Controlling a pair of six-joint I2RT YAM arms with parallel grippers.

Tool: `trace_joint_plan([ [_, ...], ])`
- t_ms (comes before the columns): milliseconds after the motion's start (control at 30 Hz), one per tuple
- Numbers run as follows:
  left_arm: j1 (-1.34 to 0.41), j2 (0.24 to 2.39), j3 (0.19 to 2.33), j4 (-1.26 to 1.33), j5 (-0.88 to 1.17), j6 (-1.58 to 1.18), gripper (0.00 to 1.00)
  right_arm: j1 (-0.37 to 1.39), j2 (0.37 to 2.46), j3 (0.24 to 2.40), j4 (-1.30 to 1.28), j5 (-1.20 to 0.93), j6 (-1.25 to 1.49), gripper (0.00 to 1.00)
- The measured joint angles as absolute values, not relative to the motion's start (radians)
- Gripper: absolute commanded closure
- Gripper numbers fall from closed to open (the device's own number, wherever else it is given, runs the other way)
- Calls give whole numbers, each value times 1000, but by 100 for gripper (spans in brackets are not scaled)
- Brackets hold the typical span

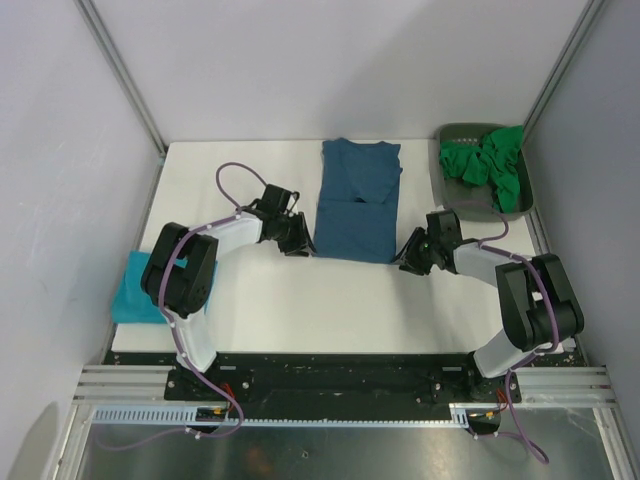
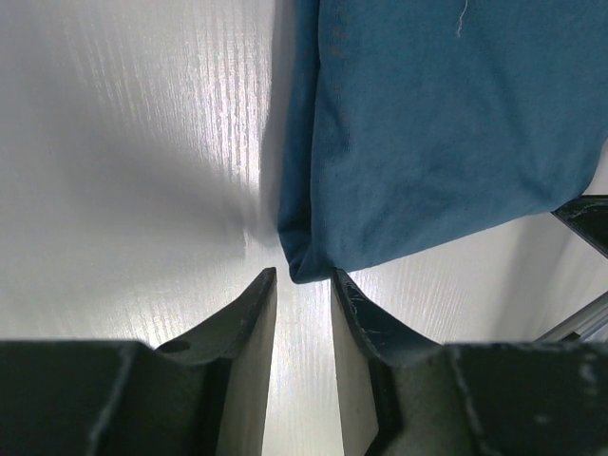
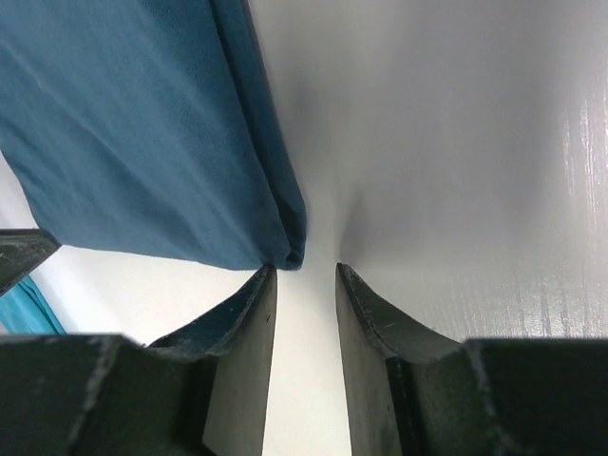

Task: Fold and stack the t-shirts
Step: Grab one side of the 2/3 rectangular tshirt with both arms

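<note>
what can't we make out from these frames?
- Top view: the left arm covers part of the turquoise shirt, so its fold is unclear.
- Top view: the green shirts are bunched in the tray; how many there are is unclear.
- Wrist views: the blue shirt runs off frame. Whether the left gripper or the right gripper touches its corners is unclear.

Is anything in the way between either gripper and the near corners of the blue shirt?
Nothing visible does. The left gripper and the right gripper each sit open just short of a near corner of the blue shirt, with only bare table in the gap between.
</note>
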State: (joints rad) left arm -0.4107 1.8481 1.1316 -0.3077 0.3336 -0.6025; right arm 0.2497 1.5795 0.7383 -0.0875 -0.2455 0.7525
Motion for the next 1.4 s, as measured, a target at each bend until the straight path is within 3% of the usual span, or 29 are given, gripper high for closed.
trace_joint_plan([
  [800, -413, 1885, 1132, -294, 334, -604, 67, 253, 1563, 743, -74, -231, 786, 64],
  [1100, -420, 1897, 1132, -276, 332, -618, 85, 254, 1517, 743, -89, -222, 786, 64],
  [1400, -426, 1898, 1132, -271, 322, -628, 95, 257, 1530, 744, -78, -221, 794, 64],
])
